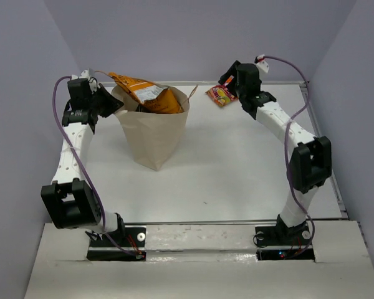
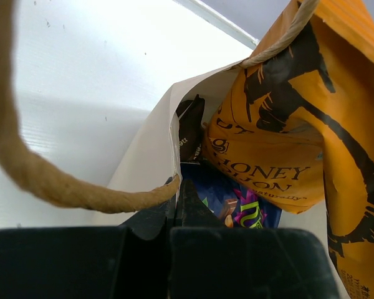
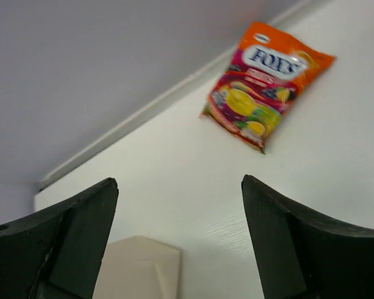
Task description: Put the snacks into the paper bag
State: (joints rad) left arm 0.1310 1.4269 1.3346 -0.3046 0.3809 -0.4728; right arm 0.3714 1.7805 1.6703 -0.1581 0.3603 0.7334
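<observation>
**Left hand pinching the bag rim, right hand spread over the last loose packet**

We are holding the paper bag (image 1: 153, 134) by its left rim. In the left wrist view our left hand (image 2: 177, 198) is pressed together, with the edge of the paper running down between its fingers. The bag is standing upright on the left half of the desk (image 1: 237, 168), toward the far edge, with its mouth open. One cord handle (image 2: 25, 168) is looping across the left wrist view, close to the camera.

The orange packet (image 1: 143, 92) is sticking up out of the bag's mouth and leaning toward the left, with roughly half of it above the rim. Through the opening we are seeing the dark brown packet (image 2: 190, 128) standing against the inner wall. The purple packet (image 2: 243, 205) is lying lower down, partly under the orange one.

The red-orange packet (image 1: 221, 94) is lying flat on the desk at the far edge, right of its middle and well apart from the bag. Our right hand (image 1: 229, 82) is hanging just beside it. In the right wrist view its fingers (image 3: 81, 218) are spread wide and gripping nothing, and the packet is showing beyond them.
</observation>
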